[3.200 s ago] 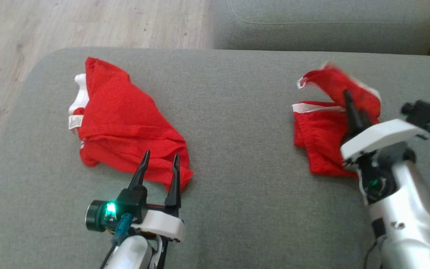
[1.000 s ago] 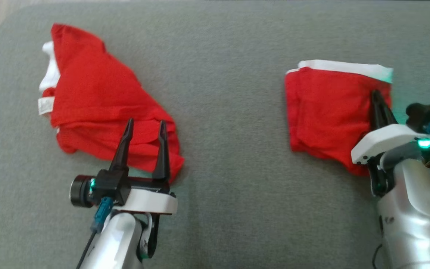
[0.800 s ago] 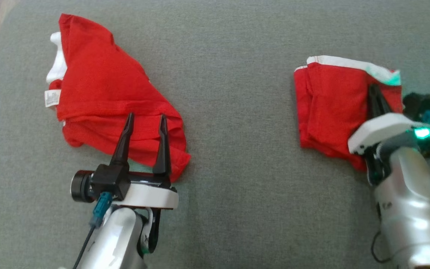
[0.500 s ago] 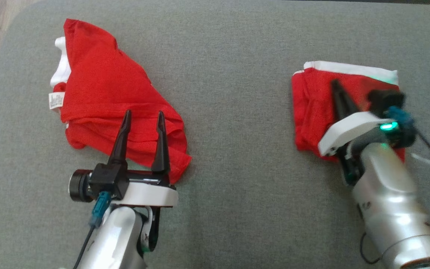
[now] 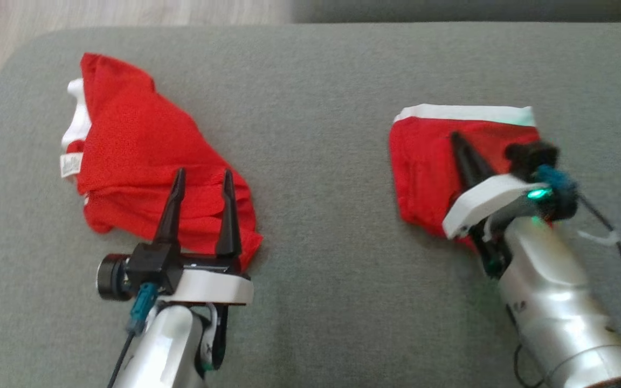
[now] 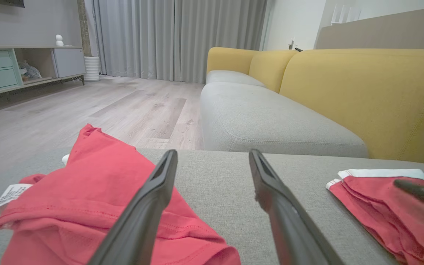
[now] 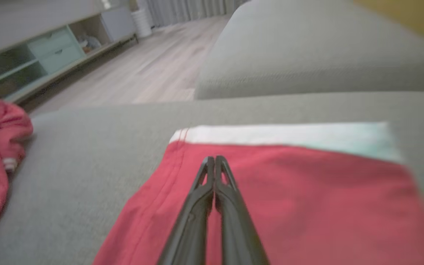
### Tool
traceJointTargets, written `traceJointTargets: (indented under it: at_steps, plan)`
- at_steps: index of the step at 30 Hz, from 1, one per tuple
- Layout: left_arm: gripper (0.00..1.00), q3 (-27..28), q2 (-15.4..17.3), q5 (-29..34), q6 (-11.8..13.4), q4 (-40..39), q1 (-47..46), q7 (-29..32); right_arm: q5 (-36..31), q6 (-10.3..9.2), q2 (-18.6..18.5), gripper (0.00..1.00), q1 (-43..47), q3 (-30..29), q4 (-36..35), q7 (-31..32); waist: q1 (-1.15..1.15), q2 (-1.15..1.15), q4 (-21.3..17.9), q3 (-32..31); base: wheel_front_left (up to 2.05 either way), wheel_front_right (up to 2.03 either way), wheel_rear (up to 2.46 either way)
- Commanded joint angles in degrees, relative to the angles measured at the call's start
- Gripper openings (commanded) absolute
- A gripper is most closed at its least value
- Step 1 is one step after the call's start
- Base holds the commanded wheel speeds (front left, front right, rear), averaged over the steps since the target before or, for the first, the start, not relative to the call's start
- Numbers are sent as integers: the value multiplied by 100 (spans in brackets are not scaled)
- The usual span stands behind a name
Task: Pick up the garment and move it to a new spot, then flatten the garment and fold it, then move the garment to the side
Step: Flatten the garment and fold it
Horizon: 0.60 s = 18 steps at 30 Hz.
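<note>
Right end effector (image 5: 456, 139), closed tight, has slid left across folded garment (image 5: 421, 161); left end effector (image 5: 204, 172) gapes.

Open cushion (image 5: 326, 178) separates crumpled garment (image 5: 138, 156) from folded garment (image 5: 423, 167).

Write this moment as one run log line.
left gripper: open, over crumpled garment | right gripper: shut, over folded garment

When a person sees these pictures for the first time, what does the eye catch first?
Two bright red garments on the grey cushion: a crumpled red garment at the left, by the open left pincer, and a folded red garment with a white band at the right. The shut right pincer lies over the folded one.
</note>
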Motion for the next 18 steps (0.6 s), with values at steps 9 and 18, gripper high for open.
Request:
traceJointTargets:
  at_steps: [9, 18]
  plan:
    - [100, 265, 14, -50, 70, -163, 267, -55, -929, -4, 41, 31, 1527, -1559, -2287, -78, 0, 0, -412, -592, 0, 0, 0]
    - [100, 216, 14, -85, 68, -63, 595, -55, -823, -4, 85, 100, 2878, -1802, -3427, -79, 0, 0, -532, -850, 0, 0, 0]
